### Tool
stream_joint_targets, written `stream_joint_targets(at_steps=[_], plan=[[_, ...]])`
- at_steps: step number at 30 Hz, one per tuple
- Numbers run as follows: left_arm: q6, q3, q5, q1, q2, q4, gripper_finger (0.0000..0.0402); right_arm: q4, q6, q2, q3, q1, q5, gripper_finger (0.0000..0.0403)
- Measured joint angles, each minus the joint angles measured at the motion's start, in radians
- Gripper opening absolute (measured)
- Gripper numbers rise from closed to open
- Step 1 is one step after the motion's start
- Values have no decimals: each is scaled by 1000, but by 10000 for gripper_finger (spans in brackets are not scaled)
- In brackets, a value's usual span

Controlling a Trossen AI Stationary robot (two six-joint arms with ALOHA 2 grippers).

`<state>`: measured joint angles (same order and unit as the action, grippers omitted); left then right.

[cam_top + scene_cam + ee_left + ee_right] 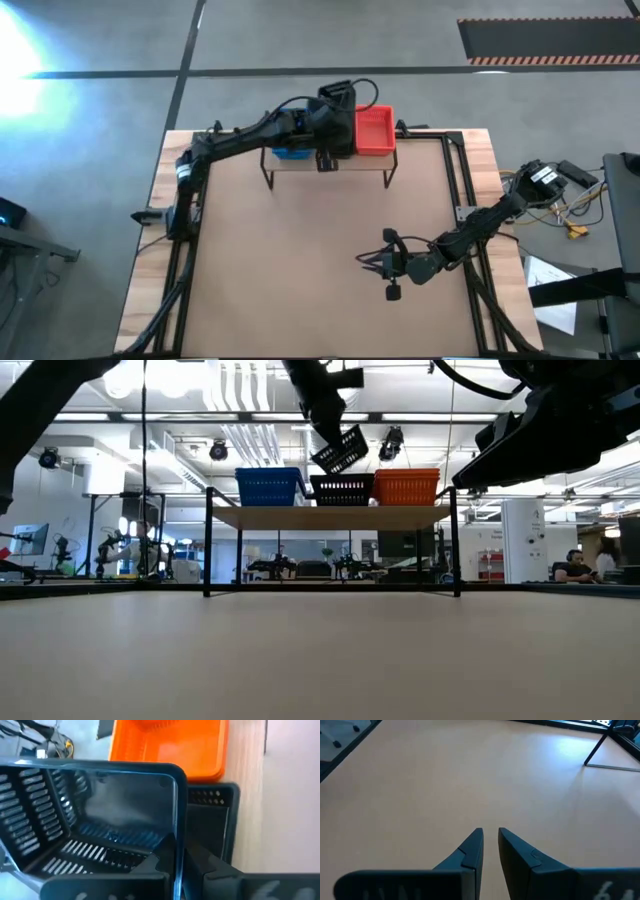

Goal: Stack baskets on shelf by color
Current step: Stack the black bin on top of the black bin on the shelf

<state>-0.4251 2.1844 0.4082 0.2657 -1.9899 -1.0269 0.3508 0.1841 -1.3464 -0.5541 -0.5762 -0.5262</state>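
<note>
Baskets [340, 488] line the shelf [330, 516]; left gripper [180, 870] clamps a tilted black basket [340, 450] above them. Right gripper [490, 847], fingers slightly parted, hovers over bare table [420, 785]; workshop behind.

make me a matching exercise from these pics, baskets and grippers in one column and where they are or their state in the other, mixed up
Things:
1. blue basket
2. orange basket
3. tilted black basket
4. right gripper

Places or states:
A. held in the air by the left gripper, above the black basket on the shelf
B. low over the bare table, holding nothing
C. on the shelf at the low view's left end
D. on the shelf at the low view's right end

Pairs: 1-C, 2-D, 3-A, 4-B
</note>
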Motion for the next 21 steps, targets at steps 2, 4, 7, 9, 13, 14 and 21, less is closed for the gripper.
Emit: stream_joint_targets(at_steps=[2, 4, 7, 9, 13, 14, 21], plan=[[9, -12, -4, 8, -3, -6, 0, 0, 0, 0, 0, 0, 0, 52], [27, -32, -21, 10, -3, -3, 0, 0, 0, 0, 0, 0, 0, 52], [34, -48, -44, 9, -3, -26, 0, 0, -1, 0, 0, 0, 0, 52], [51, -49, -55, 8, -3, -37, 0, -1, -2, 0, 0, 0, 0, 52], [54, -50, -96, 10, -1, -54, 0, -1, -2, 0, 1, 0, 0, 52], [54, -51, -96, 10, -1, -59, 0, 0, -2, 0, 1, 0, 0, 52], [56, -51, -97, 5, 4, -84, 0, -1, -2, 0, 1, 0, 0, 52]])
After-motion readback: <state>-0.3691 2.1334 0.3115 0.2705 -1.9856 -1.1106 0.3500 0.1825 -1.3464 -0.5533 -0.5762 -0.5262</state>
